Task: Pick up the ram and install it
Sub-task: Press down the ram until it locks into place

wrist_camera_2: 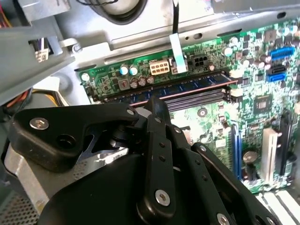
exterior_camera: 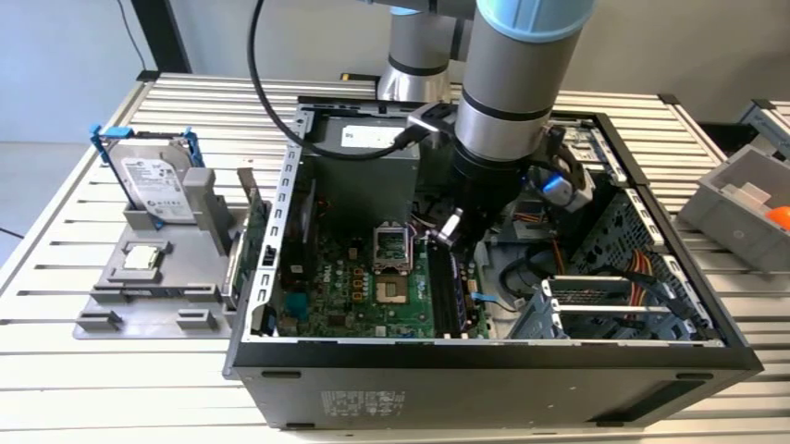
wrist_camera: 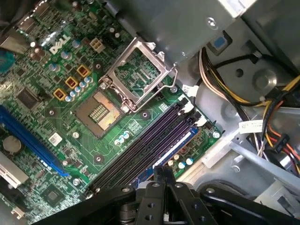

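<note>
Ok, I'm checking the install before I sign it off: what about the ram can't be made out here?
- One end of the ram: covered by the end effector in both wrist views.
- Whether it sits fully down in its slot: cannot tell, because the end effector hides that stretch.
- Exterior view: the arm blocks part of the slots and the upper end of the ram.

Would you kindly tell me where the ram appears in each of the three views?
Exterior view: the ram stands beside the black memory slots, toward the exterior view's right.
Second wrist view: bluish strip beside those slots.
First wrist view: bluish strip between slots and board edge.
Shared landmark: the memory slots.
</note>
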